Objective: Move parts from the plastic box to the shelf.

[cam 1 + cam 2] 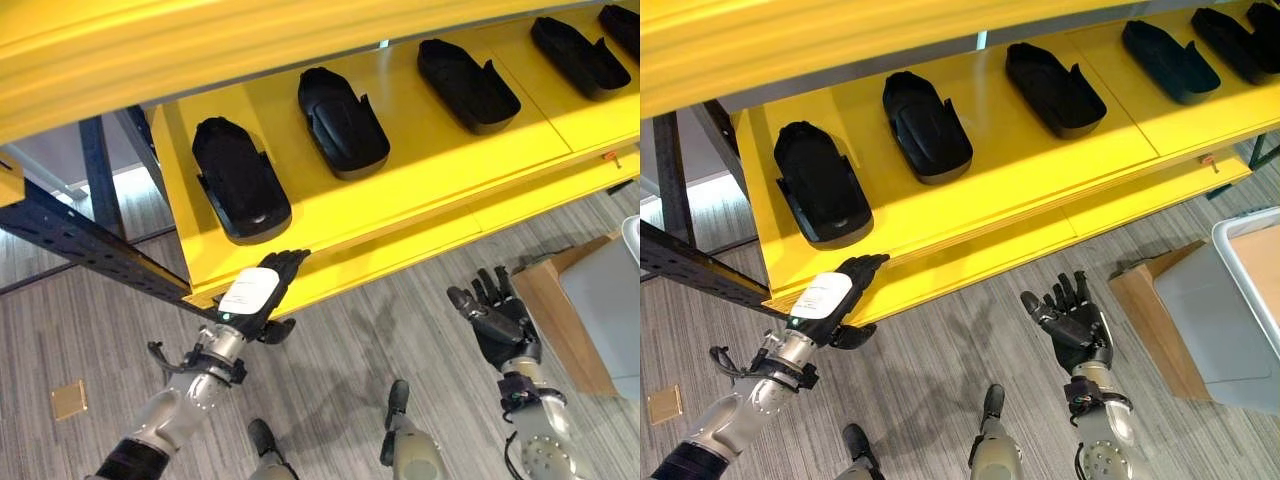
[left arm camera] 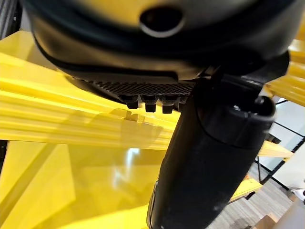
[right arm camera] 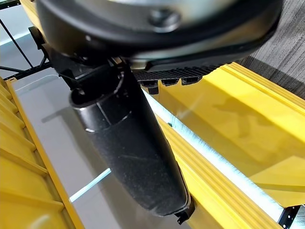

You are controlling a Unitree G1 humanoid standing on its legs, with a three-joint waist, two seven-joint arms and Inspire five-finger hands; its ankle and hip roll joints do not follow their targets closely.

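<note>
Several black moulded parts lie in a row on the yellow shelf (image 1: 420, 180); the nearest is the leftmost part (image 1: 240, 180), then a second part (image 1: 342, 122) and a third part (image 1: 467, 86). My left hand (image 1: 262, 292) is at the shelf's front edge just below the leftmost part, fingers straight, holding nothing. My right hand (image 1: 1076, 326) hangs over the floor below the shelf, palm up, fingers spread and empty. The left hand's thumb (image 2: 209, 157) and the right hand's thumb (image 3: 128, 152) stand straight in the wrist views.
A grey plastic box (image 1: 1230, 300) stands at the right beside a cardboard box (image 1: 1150, 300). A dark blue rack beam (image 1: 80, 240) runs at the left. A lower yellow shelf lip (image 1: 400, 250) juts out over grey plank flooring.
</note>
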